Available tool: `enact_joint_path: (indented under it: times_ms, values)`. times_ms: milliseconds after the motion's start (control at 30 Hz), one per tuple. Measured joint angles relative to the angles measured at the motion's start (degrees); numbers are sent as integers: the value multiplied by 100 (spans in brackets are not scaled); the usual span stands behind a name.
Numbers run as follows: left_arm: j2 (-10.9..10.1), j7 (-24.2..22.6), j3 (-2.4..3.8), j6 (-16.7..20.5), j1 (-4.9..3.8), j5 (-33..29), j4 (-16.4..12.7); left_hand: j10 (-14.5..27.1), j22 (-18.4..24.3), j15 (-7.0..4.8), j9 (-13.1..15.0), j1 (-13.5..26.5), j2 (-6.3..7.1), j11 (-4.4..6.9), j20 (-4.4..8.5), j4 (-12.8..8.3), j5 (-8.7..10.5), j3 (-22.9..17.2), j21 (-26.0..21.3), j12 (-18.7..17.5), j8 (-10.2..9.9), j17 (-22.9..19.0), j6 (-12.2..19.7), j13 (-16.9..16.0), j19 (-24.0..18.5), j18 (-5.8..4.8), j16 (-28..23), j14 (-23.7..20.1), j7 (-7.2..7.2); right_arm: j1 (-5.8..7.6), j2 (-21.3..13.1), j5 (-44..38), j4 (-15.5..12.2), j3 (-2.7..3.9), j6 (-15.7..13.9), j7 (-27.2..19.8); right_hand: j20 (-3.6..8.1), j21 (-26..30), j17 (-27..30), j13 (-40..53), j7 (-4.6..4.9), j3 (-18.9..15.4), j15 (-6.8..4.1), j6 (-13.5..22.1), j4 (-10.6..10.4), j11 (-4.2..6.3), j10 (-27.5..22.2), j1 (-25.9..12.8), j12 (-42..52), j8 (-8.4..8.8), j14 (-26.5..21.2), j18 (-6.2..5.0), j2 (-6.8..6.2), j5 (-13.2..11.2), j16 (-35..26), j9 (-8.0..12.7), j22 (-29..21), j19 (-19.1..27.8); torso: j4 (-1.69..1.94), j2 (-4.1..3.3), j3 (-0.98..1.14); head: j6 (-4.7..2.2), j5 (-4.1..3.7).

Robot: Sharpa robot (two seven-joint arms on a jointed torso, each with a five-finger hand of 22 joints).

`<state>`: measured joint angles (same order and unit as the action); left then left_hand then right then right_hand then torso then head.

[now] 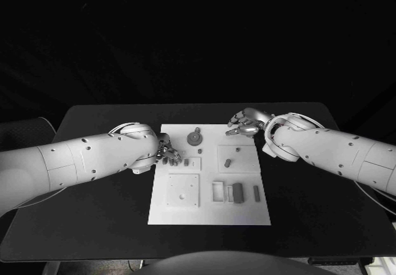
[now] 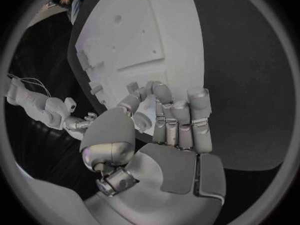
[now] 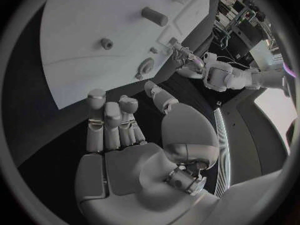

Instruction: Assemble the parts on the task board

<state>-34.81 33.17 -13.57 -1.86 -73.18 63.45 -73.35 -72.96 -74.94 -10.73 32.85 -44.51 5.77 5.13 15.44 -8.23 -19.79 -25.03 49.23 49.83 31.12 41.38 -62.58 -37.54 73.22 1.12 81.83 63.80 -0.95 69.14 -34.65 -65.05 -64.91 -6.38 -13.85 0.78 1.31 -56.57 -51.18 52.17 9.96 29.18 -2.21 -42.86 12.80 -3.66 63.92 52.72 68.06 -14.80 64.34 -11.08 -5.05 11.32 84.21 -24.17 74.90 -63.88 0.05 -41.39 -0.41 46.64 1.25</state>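
Note:
The white task board [image 1: 210, 213] lies mid-table. A round grey part [image 1: 194, 137] sits near its far edge, with a small peg [image 1: 237, 150] and a short piece [image 1: 227, 162] on a raised square to the right. Two grey bars [image 1: 237, 192] lie nearer the front right. My left hand [image 1: 169, 153] hovers over the board's left edge, its fingers [image 2: 181, 117] held together with nothing in them. My right hand [image 1: 246, 123] is at the board's far right corner, its fingers [image 3: 109, 120] stretched out and holding nothing. The right wrist view shows the round part [image 3: 146, 66] and peg [image 3: 154, 16].
A square plate [image 1: 183, 189] with holes takes the board's front left, and a small open frame [image 1: 218, 191] stands beside the bars. The black table [image 1: 99, 229] runs wide on both sides of the board.

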Motion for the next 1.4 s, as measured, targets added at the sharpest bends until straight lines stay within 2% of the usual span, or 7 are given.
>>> enact_joint_path:
  times_ms: [300, 400, 500, 667, 900, 1133, 1400]
  values:
    - [-87, -38, 2, 72, 2, -30, -29, 1, 1, 3, -25, 215, 1, 0, 0, 26, 67, 177, 0, 13, 23, -7, 1, 11, -2, 0, 0, 0, 0, 0, -5, 0, -2, 0, -1, -2, -1, 0, 0, 1, -2, 0, 0, -1, 0, 0, 0, 0, 0, 0, 0, 0, 0, 0, 0, -1, 0, 1, 0, 0, 0, -21, -4]
    - [-120, -62, 4, 141, 1, -123, -37, 64, 1, -21, -58, 273, 49, -18, 11, -3, 653, 288, -57, 13, 23, -33, 79, 26, -58, 1, 0, -27, 27, 0, -10, 0, -1, 0, -1, -2, -1, 0, 0, 0, -3, 0, 0, -2, 0, 0, 0, 0, 0, 0, 0, 0, 0, 0, 0, -1, 0, 1, 0, 0, 0, -29, -5]
    - [-163, -113, 21, 246, 0, -314, -55, 112, 1, 0, -94, 316, 92, -50, 2, -8, 839, 292, -89, 13, -17, -53, 103, 33, -86, 2, -1, -66, 24, 0, -16, 0, -1, 0, -2, -4, -2, 0, 0, 1, -4, 0, 0, -2, 0, 0, 0, 0, 0, 0, 0, 0, 0, 0, 0, -1, 0, 2, 1, 0, 0, -42, -10]
    - [-241, -256, 82, 461, -3, -606, -98, 231, 2, 63, -138, 316, 92, -102, -25, 9, 853, 309, -176, 1, -74, -91, 258, 47, -198, 3, -69, -151, -23, 0, -23, 0, 1, 0, -3, -7, 8, 0, 0, 1, -13, 0, 0, 5, 0, 0, 0, 0, 0, 0, 0, 0, 0, 0, 0, -1, 0, -9, 1, 0, 0, -62, -15]
    - [-341, -594, 268, 820, -9, -970, -140, 757, 134, 377, -240, 197, -26, -410, -268, -204, 643, 262, -624, -340, -335, -359, 988, 205, -604, 2, -493, -549, -307, 0, -45, 0, 2, 0, -9, -13, 25, 0, 0, -4, 1, 0, 0, -16, 0, 0, 0, 0, 0, 0, 0, 0, 0, 0, 0, -1, 0, 0, 2, 1, 3, -106, -24]
    - [-378, -1512, 328, 1130, -106, -1448, -66, 1310, 447, 701, -284, -715, -267, -738, -604, -781, 585, -60, -1247, -933, -410, -675, 1589, 568, -1142, 2, -1048, -1095, -710, 0, -66, 8, 14, 0, -30, -25, 24, 0, 0, -4, -4, 0, 0, -23, 0, 0, 0, 0, 0, 0, 0, 0, 0, 0, 0, -1, 0, 0, 3, 1, 2, -158, -36]
    - [-157, -2821, 333, 1575, -176, -1556, 228, 1481, 289, 749, -548, -1902, -60, -784, -623, -839, 766, -121, -1013, -792, -579, -479, 2113, 611, -744, 4, -663, -818, -764, 0, -52, 84, 116, 0, -85, -61, 22, 0, 0, -4, -8, 0, 0, -27, 0, 0, 0, 0, 0, 0, 0, 0, 0, 0, 0, -1, 0, 1, 3, 2, 0, -245, -44]
